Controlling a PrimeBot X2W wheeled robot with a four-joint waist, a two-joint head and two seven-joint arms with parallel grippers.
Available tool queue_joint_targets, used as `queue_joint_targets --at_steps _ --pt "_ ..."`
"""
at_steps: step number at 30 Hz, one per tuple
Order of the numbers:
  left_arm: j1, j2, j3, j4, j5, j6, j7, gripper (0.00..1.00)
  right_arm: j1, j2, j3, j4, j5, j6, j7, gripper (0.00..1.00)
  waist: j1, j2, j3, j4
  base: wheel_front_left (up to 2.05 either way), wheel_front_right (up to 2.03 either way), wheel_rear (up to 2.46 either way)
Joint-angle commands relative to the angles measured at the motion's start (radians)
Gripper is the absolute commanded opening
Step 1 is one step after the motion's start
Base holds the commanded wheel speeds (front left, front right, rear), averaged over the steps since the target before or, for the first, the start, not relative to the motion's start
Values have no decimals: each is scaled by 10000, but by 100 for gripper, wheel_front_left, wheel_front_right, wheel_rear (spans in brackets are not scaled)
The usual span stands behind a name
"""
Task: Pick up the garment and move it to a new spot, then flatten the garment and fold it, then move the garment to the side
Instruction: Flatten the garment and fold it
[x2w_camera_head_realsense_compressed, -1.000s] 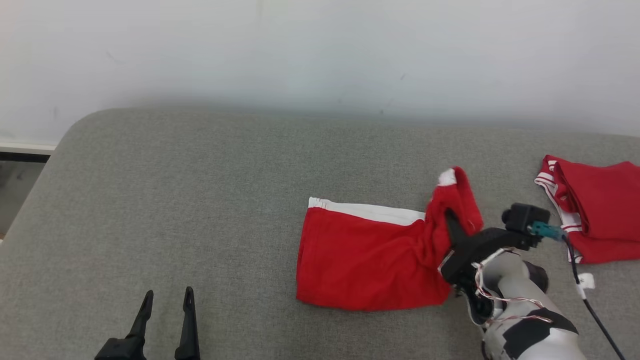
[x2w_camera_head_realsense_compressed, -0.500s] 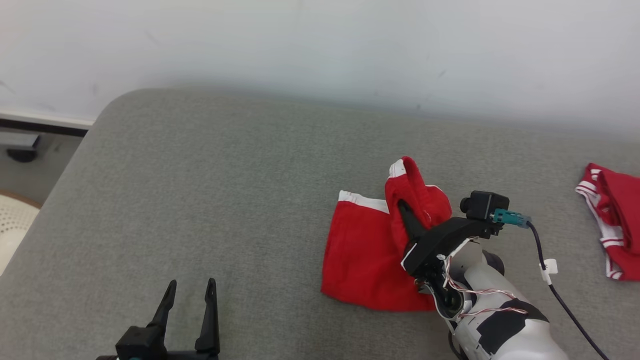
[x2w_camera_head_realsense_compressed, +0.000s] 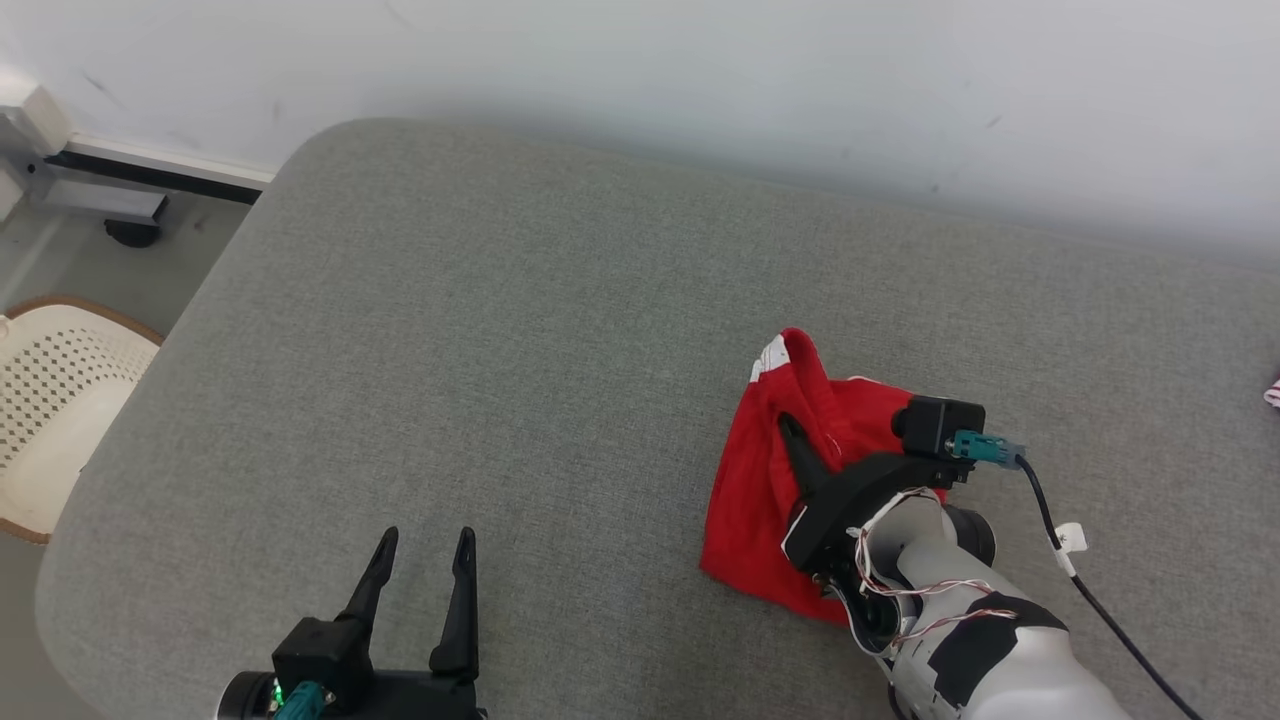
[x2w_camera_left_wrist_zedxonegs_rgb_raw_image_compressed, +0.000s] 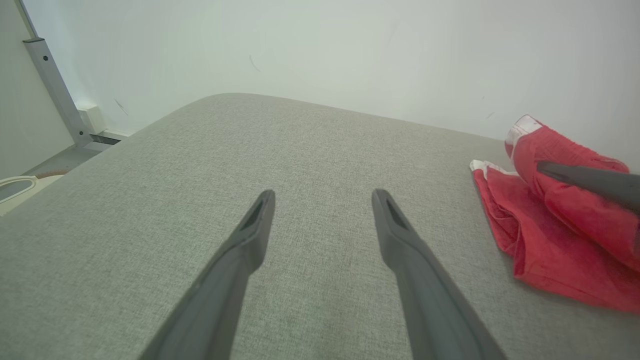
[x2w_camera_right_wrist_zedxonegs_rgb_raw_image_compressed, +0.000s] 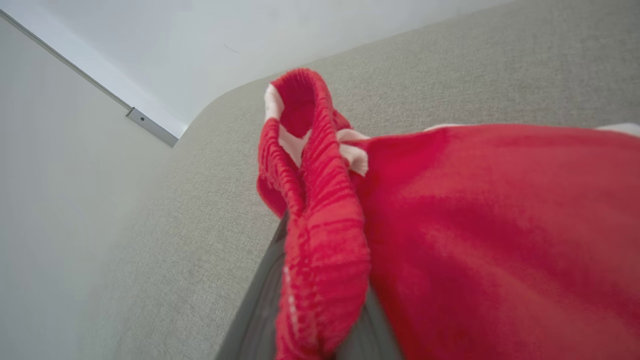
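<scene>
Head view. My right gripper (x2w_camera_head_realsense_compressed: 797, 445) is clamped on the ribbed waistband of the red garment (x2w_camera_head_realsense_compressed: 745, 500) — that edge is raised and doubled over the rest, which lies bunched on the grey cushion (x2w_camera_head_realsense_compressed: 450, 330), right of centre. My left gripper (x2w_camera_head_realsense_compressed: 427, 542) hangs over the cushion's near side — fingers spread wide, holding nothing.

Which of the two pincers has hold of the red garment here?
The right pincer, shut on the red garment at its ribbed edge, which stands raised. The left pincer is open over the grey cushion, apart from the cloth.
</scene>
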Motion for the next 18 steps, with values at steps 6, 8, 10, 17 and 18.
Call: queue_joint_targets --at_steps 6,8,10,17,18 --pt "130 -6 84 170 18 70 -32 100 188 3 422 -186 1027 -29 -339 100 0 -1 -292 -96 0 0 0" --pt "217 -6 172 191 71 71 -32 100 200 1 489 -371 1262 -27 -435 100 0 -1 -437 -170 0 0 0" --pt "284 -5 275 138 116 72 -33 100 157 2 492 -461 1364 -27 -502 100 0 -1 -558 -270 0 0 0" --pt "653 -6 690 -96 194 73 -33 100 299 -642 -1165 -1554 57 -29 -529 100 0 -1 -763 -652 0 0 0" --pt "714 -5 733 -122 200 62 -33 100 460 -786 -1478 -1807 -306 -29 -528 100 0 -1 -772 -693 0 0 0"
